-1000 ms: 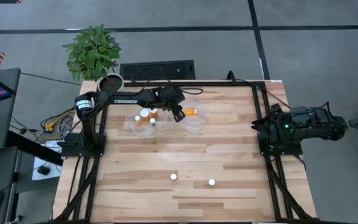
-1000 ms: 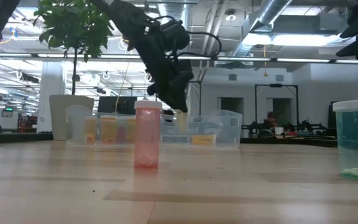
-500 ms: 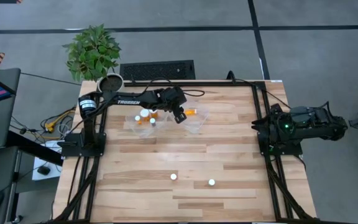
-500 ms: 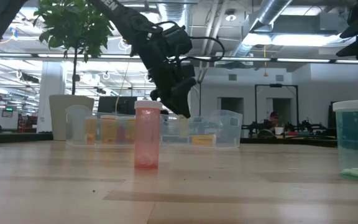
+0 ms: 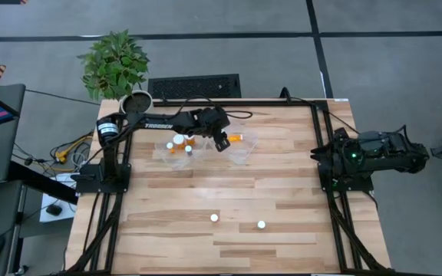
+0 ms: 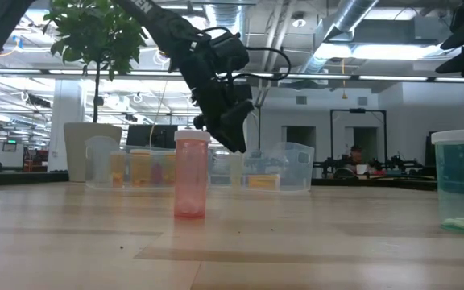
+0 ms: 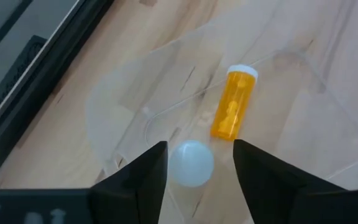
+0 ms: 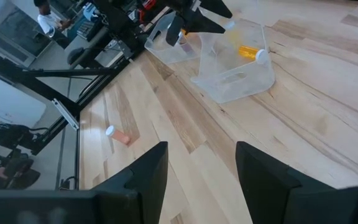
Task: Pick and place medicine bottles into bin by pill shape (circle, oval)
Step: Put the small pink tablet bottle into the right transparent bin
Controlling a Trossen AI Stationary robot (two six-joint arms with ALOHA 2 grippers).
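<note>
Your left gripper (image 5: 220,142) hung over the right tray (image 5: 249,151), fingers parted and clear of an upright bottle (image 7: 191,163) standing below them, beside one lying flat (image 7: 234,102). Lifting out askew could have clipped the cap and toppled it, or dragged the light tray. The right gripper (image 8: 197,152) waited wide and empty at the table's right edge. Two bottles (image 5: 214,218) stood well apart on the pale wood table (image 5: 282,184). A plant (image 5: 115,63) stood behind, on the table's back left corner, with ducts overhead.
</note>
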